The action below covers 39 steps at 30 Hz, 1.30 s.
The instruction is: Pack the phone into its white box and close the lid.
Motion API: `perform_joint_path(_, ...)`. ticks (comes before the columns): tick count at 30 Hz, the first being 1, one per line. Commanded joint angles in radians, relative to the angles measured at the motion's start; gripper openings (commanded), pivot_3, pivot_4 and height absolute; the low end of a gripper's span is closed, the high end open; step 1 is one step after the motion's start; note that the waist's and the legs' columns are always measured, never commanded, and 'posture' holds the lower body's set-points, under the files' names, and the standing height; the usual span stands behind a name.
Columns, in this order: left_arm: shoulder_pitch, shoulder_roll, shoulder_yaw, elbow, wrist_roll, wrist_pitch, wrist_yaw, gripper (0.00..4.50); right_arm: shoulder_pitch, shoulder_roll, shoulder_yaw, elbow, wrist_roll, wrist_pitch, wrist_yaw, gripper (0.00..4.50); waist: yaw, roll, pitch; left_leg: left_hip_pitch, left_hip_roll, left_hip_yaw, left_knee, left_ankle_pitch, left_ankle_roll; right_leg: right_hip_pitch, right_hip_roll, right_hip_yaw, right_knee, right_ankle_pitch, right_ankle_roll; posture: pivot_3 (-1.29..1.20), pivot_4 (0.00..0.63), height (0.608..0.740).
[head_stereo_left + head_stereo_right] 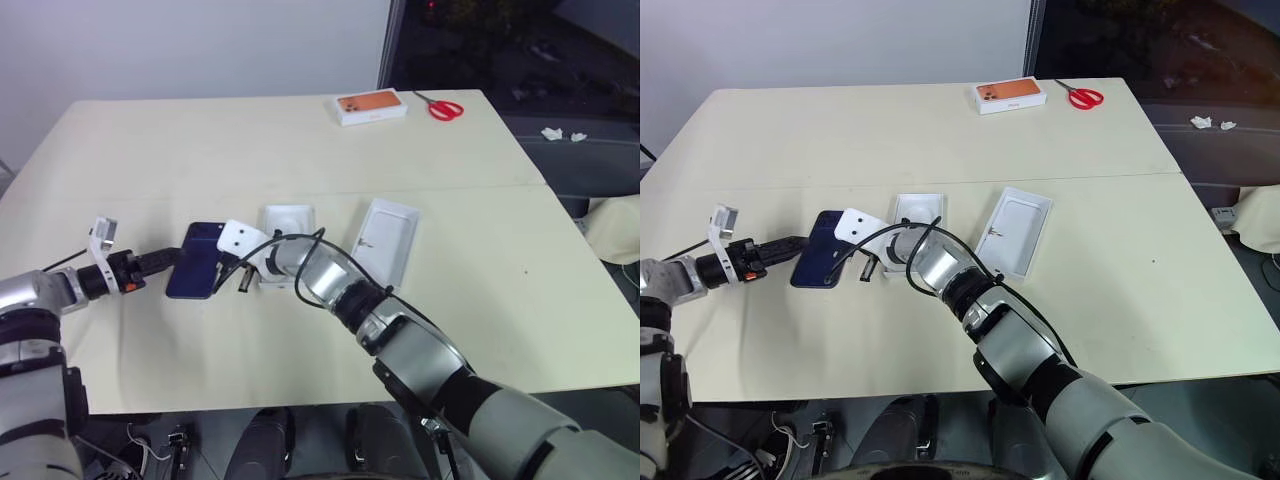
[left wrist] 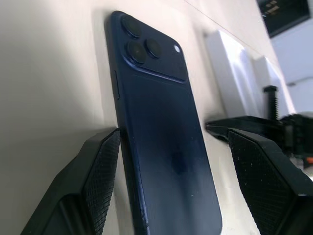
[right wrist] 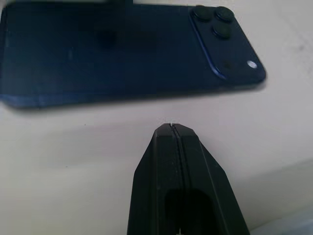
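Note:
The dark blue phone [image 1: 197,260] lies back up on the table, its camera cluster [image 2: 146,46] at the far end. My left gripper [image 1: 172,262] is part open at the middle of the phone's left long edge; one finger [image 2: 100,166] touches the phone's edge, the other stands apart. My right gripper [image 3: 171,126] is shut and empty, its tip just off the phone's long right edge. Two shallow white trays lie to the right. One [image 1: 288,215] has a rounded recess and sits partly behind my right hand; the other [image 1: 390,238] is plain inside. I cannot tell which is the white box and which the lid.
An orange-topped white box [image 1: 370,105] and red scissors [image 1: 445,108] lie at the table's far edge. A black cable [image 1: 300,245] loops over my right wrist. The cream table [image 1: 150,150] has a seam across its middle.

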Motion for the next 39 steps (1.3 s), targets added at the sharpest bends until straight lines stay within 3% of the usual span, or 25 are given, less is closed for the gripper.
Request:
perform_joint_path(1,0.051,-0.033,-0.015,-0.062,-0.026,0.070,0.003,3.67,-0.067,0.226,0.003,-0.013,0.017,0.029,0.007,0.00,-0.001,0.000,0.000,0.000,0.000,0.000,0.000,0.000,0.000,0.000,0.000,0.000,0.000,0.000,0.000,0.00,0.150,0.740)
perform_joint_path(7,0.083,-0.077,-0.005,-0.153,-0.058,0.141,0.059,3.67,-0.054,0.219,0.016,-0.012,0.016,0.033,0.002,0.00,-0.003,0.001,-0.001,0.000,0.000,0.000,0.000,0.000,0.000,0.000,0.000,0.000,0.000,0.000,0.000,0.00,0.150,0.740)
perform_joint_path(16,0.048,-0.138,0.112,-0.179,-0.140,0.270,0.140,3.67,-0.055,0.208,0.017,-0.019,0.008,0.035,-0.003,0.00,0.000,0.002,-0.002,0.002,0.000,-0.001,0.000,0.000,0.000,0.002,0.000,0.000,0.000,0.000,0.000,0.00,0.150,0.740)
perform_joint_path(27,0.085,-0.042,-0.004,-0.381,-0.098,0.354,0.224,3.67,-0.047,0.204,0.017,-0.026,-0.001,0.030,-0.009,0.00,-0.006,0.002,-0.002,0.002,0.000,-0.001,0.000,0.000,0.000,0.001,0.000,0.000,0.000,0.000,0.000,0.00,0.150,0.740)
perform_joint_path(39,0.032,-0.167,0.076,-0.442,-0.133,0.410,0.402,3.67,-0.046,0.196,0.017,-0.025,-0.009,0.022,-0.003,0.00,-0.002,0.004,-0.004,0.004,0.000,-0.001,-0.001,0.000,0.000,0.004,0.000,0.000,0.000,0.000,0.000,0.00,0.150,0.740)
